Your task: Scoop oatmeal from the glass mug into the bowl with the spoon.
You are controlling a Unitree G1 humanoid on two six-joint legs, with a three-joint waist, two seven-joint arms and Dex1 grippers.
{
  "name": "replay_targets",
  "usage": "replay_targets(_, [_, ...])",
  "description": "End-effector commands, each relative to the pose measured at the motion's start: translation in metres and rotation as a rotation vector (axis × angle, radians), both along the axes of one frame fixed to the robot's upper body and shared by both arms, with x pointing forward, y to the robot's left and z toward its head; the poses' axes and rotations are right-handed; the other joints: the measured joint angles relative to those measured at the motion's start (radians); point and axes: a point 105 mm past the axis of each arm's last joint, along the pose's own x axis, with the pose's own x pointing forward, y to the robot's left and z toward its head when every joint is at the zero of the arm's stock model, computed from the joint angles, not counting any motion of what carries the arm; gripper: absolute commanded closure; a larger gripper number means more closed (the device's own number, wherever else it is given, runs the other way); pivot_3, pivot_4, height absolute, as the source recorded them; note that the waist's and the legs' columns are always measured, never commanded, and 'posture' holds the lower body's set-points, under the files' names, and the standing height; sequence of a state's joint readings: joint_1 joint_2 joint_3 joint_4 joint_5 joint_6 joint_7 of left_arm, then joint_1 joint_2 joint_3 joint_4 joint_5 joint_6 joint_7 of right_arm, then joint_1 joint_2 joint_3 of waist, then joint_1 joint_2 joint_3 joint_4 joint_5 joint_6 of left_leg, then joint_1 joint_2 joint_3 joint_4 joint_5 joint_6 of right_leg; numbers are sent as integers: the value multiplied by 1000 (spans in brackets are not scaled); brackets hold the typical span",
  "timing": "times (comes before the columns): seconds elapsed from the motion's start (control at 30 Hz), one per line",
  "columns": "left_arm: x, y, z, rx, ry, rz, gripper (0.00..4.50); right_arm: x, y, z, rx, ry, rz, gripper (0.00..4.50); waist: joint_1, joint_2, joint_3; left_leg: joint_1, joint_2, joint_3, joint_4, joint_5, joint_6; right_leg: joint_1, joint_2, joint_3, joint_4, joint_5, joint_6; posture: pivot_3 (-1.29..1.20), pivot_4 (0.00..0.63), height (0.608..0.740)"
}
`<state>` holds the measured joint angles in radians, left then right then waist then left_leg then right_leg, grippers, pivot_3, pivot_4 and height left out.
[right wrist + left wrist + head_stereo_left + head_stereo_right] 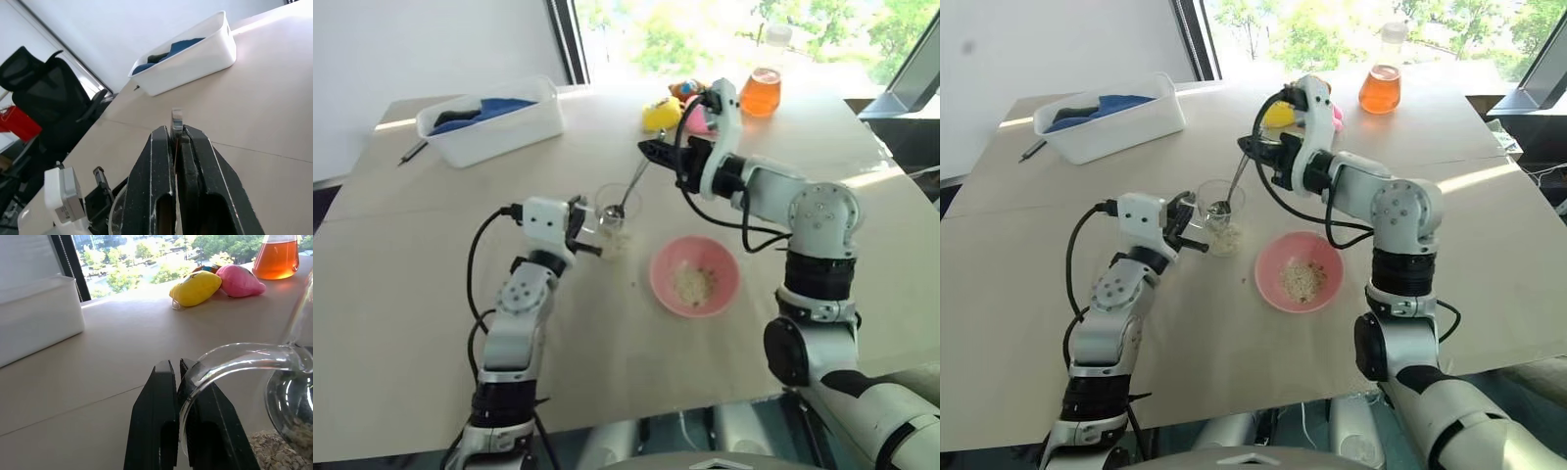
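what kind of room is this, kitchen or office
Likely an office or lab, not a kitchen: a black office chair, a plain pale table by a big window, and a flask of orange liquid.

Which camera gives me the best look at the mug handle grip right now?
Left wrist view: the left gripper is shut on the glass mug handle, seen close. Both eye views show the mug small, with the spoon dipped in.

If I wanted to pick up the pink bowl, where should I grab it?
Probably by the rim of the bowl, coming down from above on the side away from the mug. It sits flat and open-topped with oatmeal in the middle, has no handle, and that side has free table.
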<state>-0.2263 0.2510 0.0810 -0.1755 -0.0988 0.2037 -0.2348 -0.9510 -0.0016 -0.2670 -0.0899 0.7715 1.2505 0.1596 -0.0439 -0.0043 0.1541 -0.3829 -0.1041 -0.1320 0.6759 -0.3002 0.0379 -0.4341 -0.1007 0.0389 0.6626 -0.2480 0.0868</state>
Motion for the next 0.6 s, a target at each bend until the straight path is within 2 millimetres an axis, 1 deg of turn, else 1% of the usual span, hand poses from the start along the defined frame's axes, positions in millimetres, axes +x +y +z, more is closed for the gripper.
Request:
replay_targets(0.03, [3, -5, 14, -5, -69, -10, 4495, -4, -13, 25, 66, -44, -24, 4500, 0, 0, 0, 0, 0, 0, 0, 0, 0, 0, 0, 0, 0, 0, 0, 0, 150, 740])
replay_targets(0.3, [13, -16, 14, -13, -90, -55, 4495, 2, -38, 24, 165, 80, -97, 4500, 0, 0, 0, 0, 0, 0, 0, 0, 0, 0, 0, 0, 0, 0, 0, 0, 150, 740])
replay_targets(0.6, [16, -21, 12, -19, -110, -81, 4495, 6, -56, 17, 244, 186, -163, 4500, 0, 0, 0, 0, 0, 0, 0, 0, 0, 0, -1, 1, 1, 0, 0, 0, 150, 740])
